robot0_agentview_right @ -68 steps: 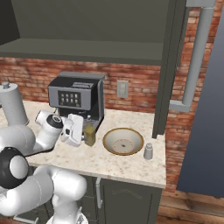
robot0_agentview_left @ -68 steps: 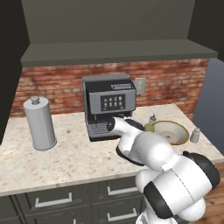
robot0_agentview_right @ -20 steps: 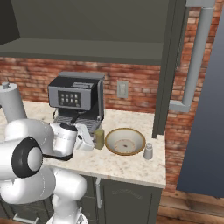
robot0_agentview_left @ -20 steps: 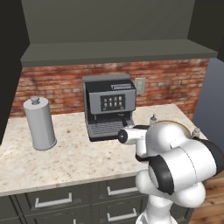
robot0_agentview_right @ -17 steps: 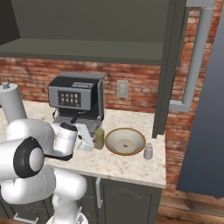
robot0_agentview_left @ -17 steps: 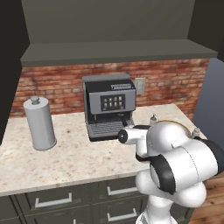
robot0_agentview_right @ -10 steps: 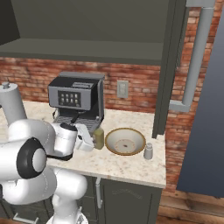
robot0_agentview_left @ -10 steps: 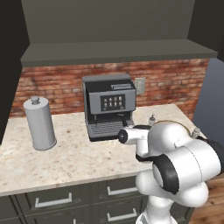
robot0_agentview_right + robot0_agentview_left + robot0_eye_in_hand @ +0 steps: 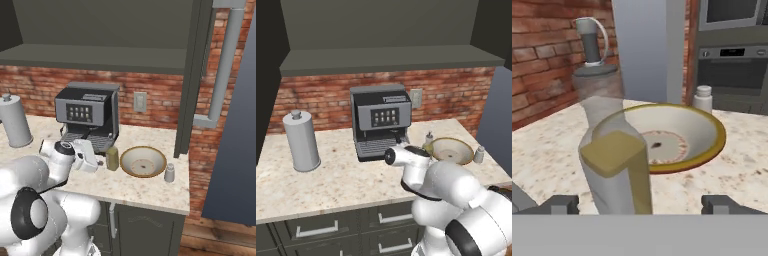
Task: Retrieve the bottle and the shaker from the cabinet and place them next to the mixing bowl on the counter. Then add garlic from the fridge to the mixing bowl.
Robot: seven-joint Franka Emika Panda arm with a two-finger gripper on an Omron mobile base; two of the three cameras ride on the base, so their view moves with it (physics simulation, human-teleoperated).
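Bottle [image 9: 609, 150] stands upright on the counter [image 9: 145, 187] in front of the parted fingertips of the gripper [image 9: 639, 204], jaws apart and clear of it, just left of the mixing bowl [image 9: 143, 161]. Likely rigid, smooth, top-heavy; grasp mid-body. Shaker [image 9: 170, 172] stands right of the bowl; near counter edge has room.

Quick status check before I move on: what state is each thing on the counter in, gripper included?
Gripper: open, fingertips standing apart, short of the bottle.
Bottle: upright on the counter, beside the mixing bowl, not gripped.
Mixing bowl: upright, nothing added yet.
Shaker: upright on the counter, on the bowl's far side from the bottle.
Coffee machine: standing against the brick wall.
Canister: upright, lid on.
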